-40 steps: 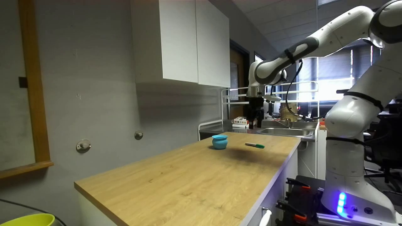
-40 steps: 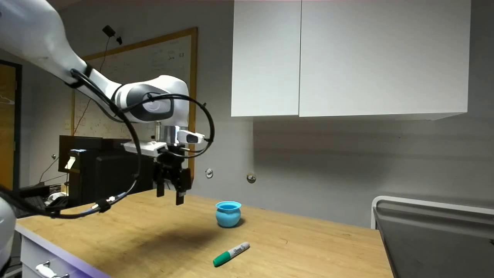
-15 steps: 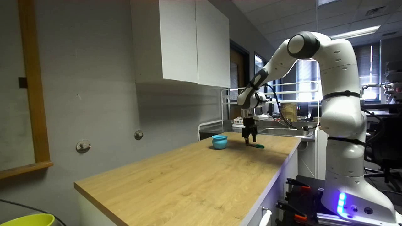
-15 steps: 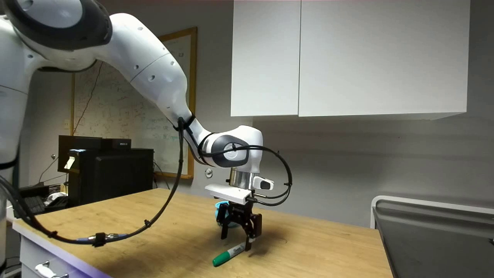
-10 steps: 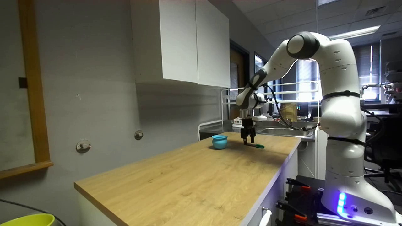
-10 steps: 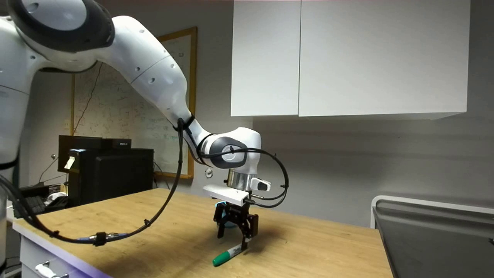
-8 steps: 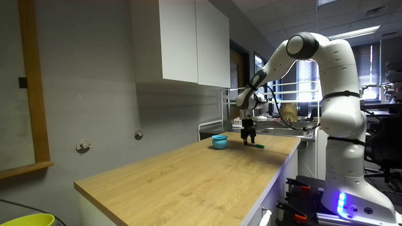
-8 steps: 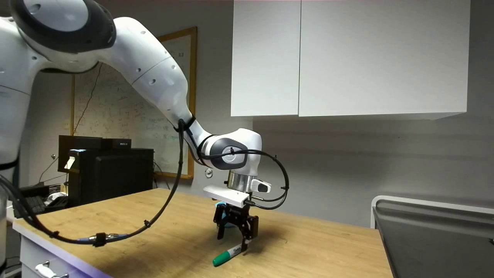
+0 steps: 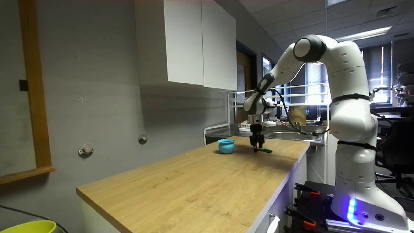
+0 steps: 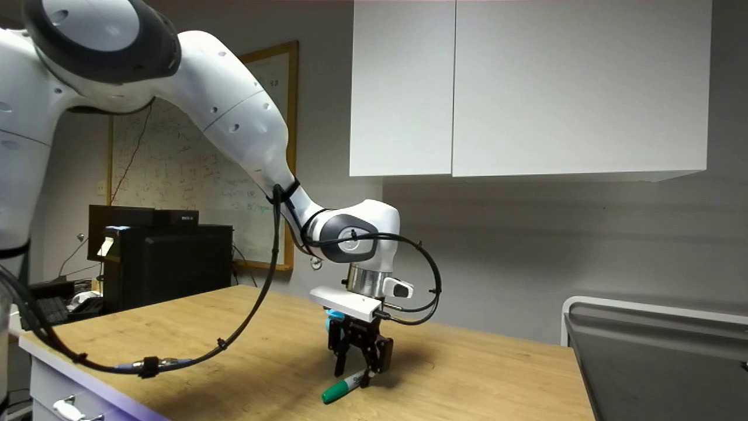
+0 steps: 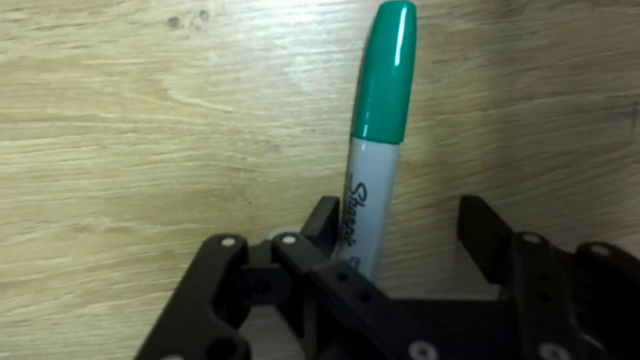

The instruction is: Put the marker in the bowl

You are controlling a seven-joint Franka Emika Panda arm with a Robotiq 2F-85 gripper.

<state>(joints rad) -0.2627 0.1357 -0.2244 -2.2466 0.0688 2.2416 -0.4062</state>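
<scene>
The marker, with a green cap and pale body, lies flat on the wooden counter in the wrist view [image 11: 382, 90] and in both exterior views [image 9: 266, 150] [image 10: 336, 392]. My gripper [image 11: 399, 215] points down over it, jaws apart, with the pale body between them. The left-hand finger [image 11: 325, 220] is right beside the body; I cannot tell if it touches. The marker's lower end is hidden behind this finger. The gripper also shows low at the counter in both exterior views [image 9: 258, 149] [image 10: 352, 379]. The teal-blue bowl [image 9: 226, 147] stands upright nearby; the gripper mostly hides it in an exterior view [image 10: 335, 314].
The wooden counter [image 9: 181, 181] runs along the wall under a white cabinet [image 9: 184, 42]. A sink [image 9: 291, 136] and small boxes [image 9: 247, 124] lie past its far end. A black cable [image 10: 274, 245] hangs in a loop from the arm.
From high above the counter, the gripper came down to the marker. Over the last half second it sank slightly and its fingers drew closer together. The marker and bowl have not moved.
</scene>
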